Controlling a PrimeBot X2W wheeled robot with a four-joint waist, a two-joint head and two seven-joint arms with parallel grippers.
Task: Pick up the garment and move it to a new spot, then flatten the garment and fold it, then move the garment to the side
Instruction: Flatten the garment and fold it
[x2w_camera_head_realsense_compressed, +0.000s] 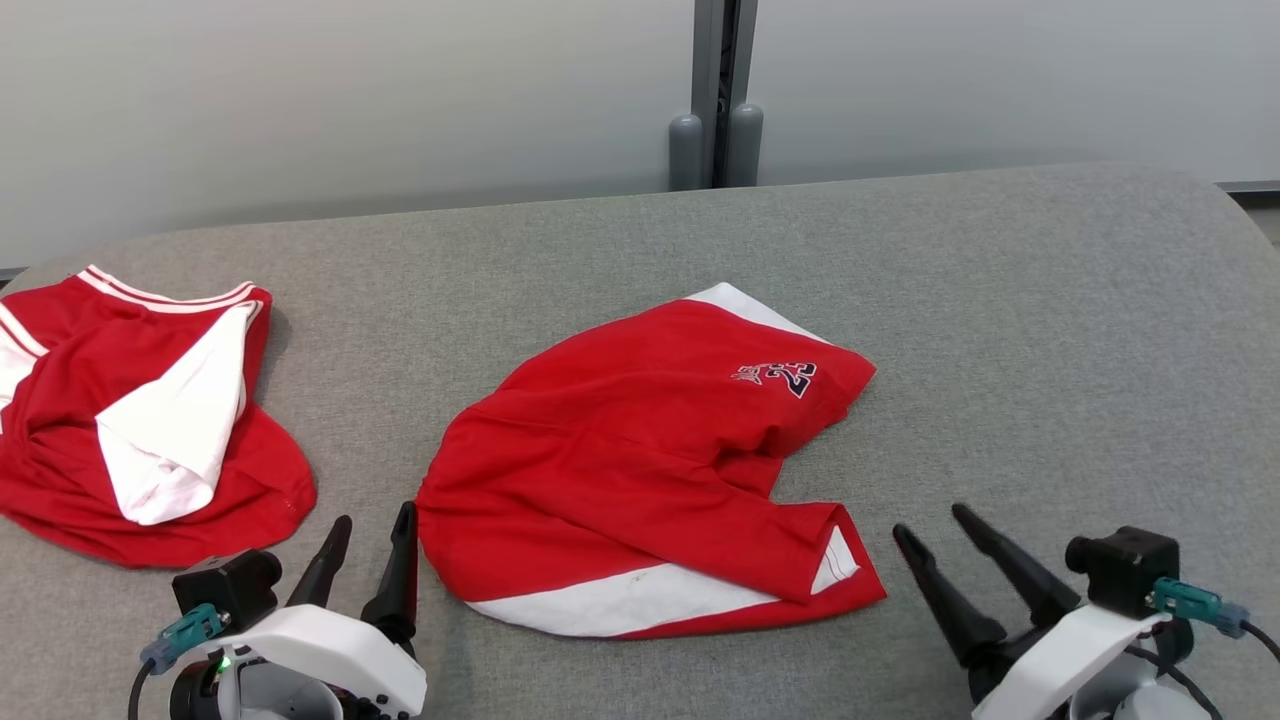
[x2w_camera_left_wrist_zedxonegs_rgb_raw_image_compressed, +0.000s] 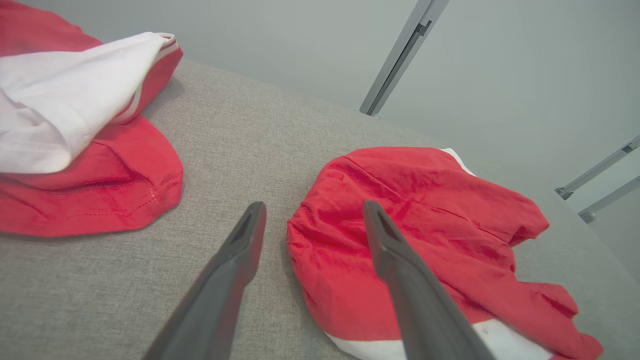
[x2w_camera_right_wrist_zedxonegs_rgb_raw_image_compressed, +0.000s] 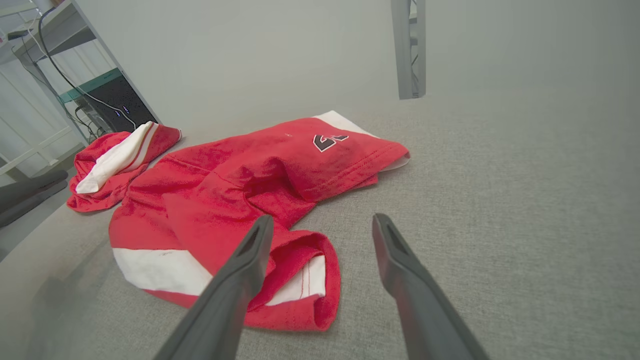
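Note:
A red garment (x2w_camera_head_realsense_compressed: 640, 460) with white side panels and a dark number print lies crumpled in the middle of the grey table (x2w_camera_head_realsense_compressed: 1050, 330); the wrist views show it too (x2w_camera_left_wrist_zedxonegs_rgb_raw_image_compressed: 430, 235) (x2w_camera_right_wrist_zedxonegs_rgb_raw_image_compressed: 240, 185). My left gripper (x2w_camera_head_realsense_compressed: 372, 525) is open at its left edge, one finger (x2w_camera_left_wrist_zedxonegs_rgb_raw_image_compressed: 390, 240) above the cloth, the other (x2w_camera_left_wrist_zedxonegs_rgb_raw_image_compressed: 245, 235) over bare table, holding nothing. My right gripper (x2w_camera_head_realsense_compressed: 930, 525) is open just right of the garment's lower right corner, empty; both its fingers hang over bare table.
A second red and white garment (x2w_camera_head_realsense_compressed: 140, 410) lies bunched at the table's left end (x2w_camera_left_wrist_zedxonegs_rgb_raw_image_compressed: 75, 130) (x2w_camera_right_wrist_zedxonegs_rgb_raw_image_compressed: 117, 160). Behind the table stand a pale wall and a grey post (x2w_camera_head_realsense_compressed: 715, 100). A shelf with a dark box and cables (x2w_camera_right_wrist_zedxonegs_rgb_raw_image_compressed: 107, 100) stands off to the left.

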